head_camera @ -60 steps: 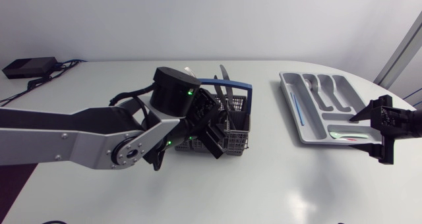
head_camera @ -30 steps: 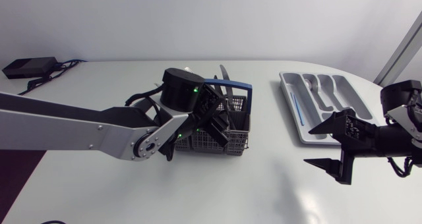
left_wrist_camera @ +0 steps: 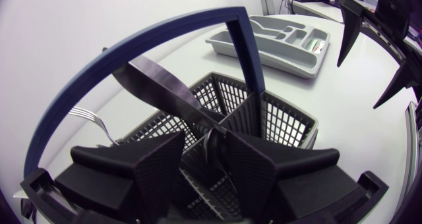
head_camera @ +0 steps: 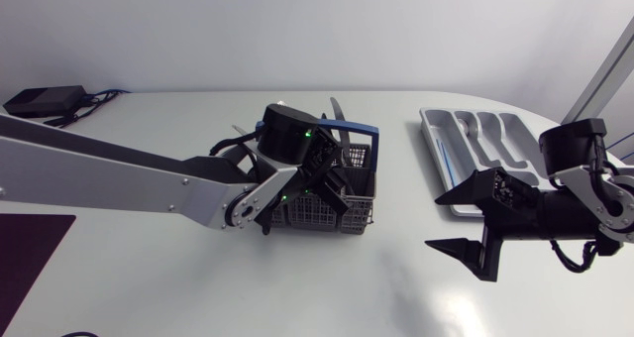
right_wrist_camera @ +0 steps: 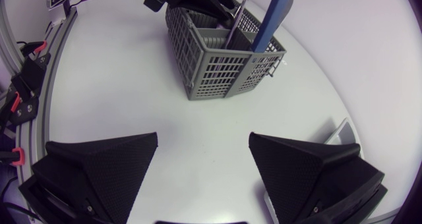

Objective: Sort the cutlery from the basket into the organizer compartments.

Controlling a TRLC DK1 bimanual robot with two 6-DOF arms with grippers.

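White worktop, basket at centre, organizer at far right.

- Grey mesh basket, blue arched handle upright; knife and fork lean inside, tips poking out the far side.
- Left gripper down inside basket among cutlery; whether jaws open or closed: cannot tell.
- Right gripper above bare worktop between basket and organizer, on near side; jaws spread wide, holding nothing.
- Organizer holds cutlery in several compartments.
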